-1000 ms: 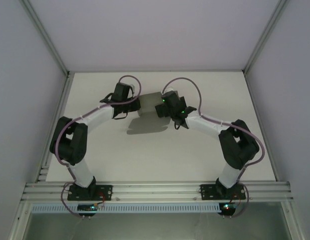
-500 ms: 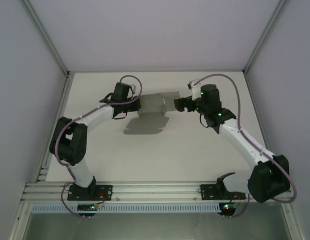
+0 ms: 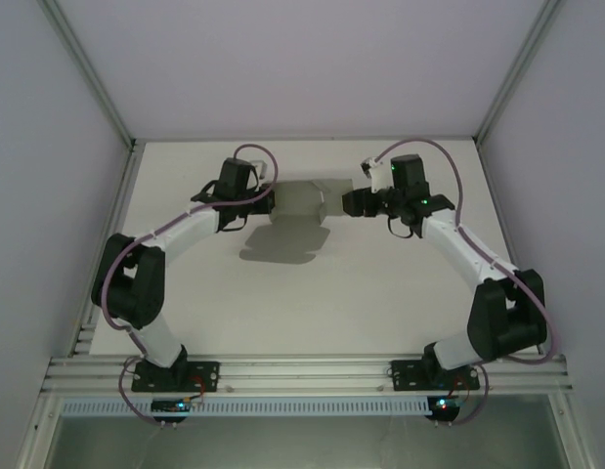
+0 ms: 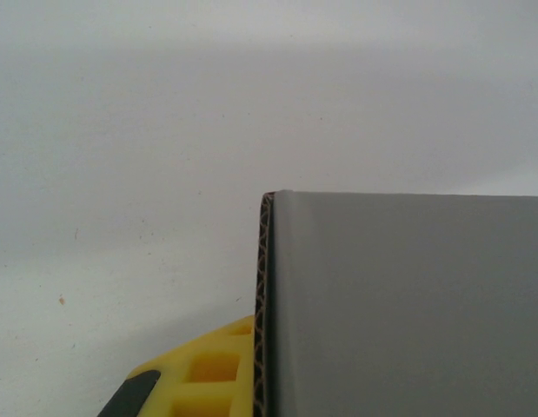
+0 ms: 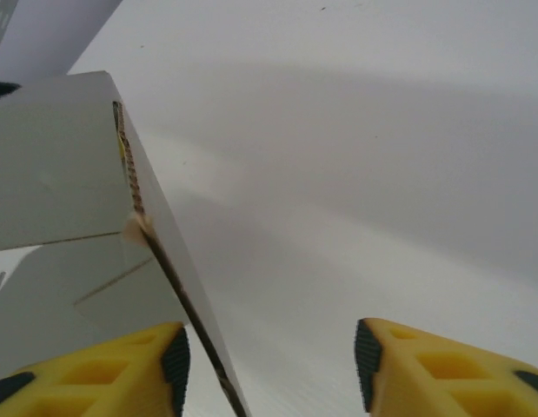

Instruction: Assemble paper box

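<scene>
Paper box (image 3: 300, 202) above table (image 3: 380, 293), left gripper (image 3: 268, 201) clamping, right gripper (image 3: 347, 203) straddling edge

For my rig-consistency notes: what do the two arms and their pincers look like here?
The left arm and right arm have white tubular links, bulky black joints, and a purple cable looped along each. Small green lights glow on the right wrist. The pincer fingers are yellow with hollow cells and black pads.
</scene>
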Robot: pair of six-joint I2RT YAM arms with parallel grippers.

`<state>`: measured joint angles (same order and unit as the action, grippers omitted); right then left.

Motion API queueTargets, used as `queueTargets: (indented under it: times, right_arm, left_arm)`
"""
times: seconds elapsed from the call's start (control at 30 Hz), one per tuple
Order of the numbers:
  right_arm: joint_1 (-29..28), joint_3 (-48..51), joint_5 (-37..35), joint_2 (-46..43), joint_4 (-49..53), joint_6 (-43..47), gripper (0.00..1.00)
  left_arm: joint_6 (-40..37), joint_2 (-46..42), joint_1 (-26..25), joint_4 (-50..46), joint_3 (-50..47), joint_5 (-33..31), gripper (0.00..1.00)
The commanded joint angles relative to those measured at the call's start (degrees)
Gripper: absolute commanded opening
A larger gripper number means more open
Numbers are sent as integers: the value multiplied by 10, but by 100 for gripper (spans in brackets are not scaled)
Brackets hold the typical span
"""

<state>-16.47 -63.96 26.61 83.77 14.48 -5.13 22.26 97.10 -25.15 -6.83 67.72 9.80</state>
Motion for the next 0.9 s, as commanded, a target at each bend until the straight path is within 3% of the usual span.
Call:
queueTargets:
  times: [0.0,0.17,0.37,0.57,0.73,0.87]
  right_arm:
    - [4,-31,44,18,9,3,50]
    - [6,-39,52,40,20,10,39]
    - [7,-39,51,45,25,13,37]
    - [7,-39,38,43,27,16,17]
    - [6,-39,15,54,24,17,12]
    - [-3,-54,-11,68,24,19,15]
  left_arm:
    - [-12,-19,-4,3,1,13,0]
    - [-12,-17,-6,-3,4,12,0]
    - [-13,-16,-7,-8,7,13,0]
    - [-17,-15,-11,-14,11,13,0]
    - [-17,-11,-15,-16,16,16,0]
    - [-20,-9,-21,-21,22,20,0]
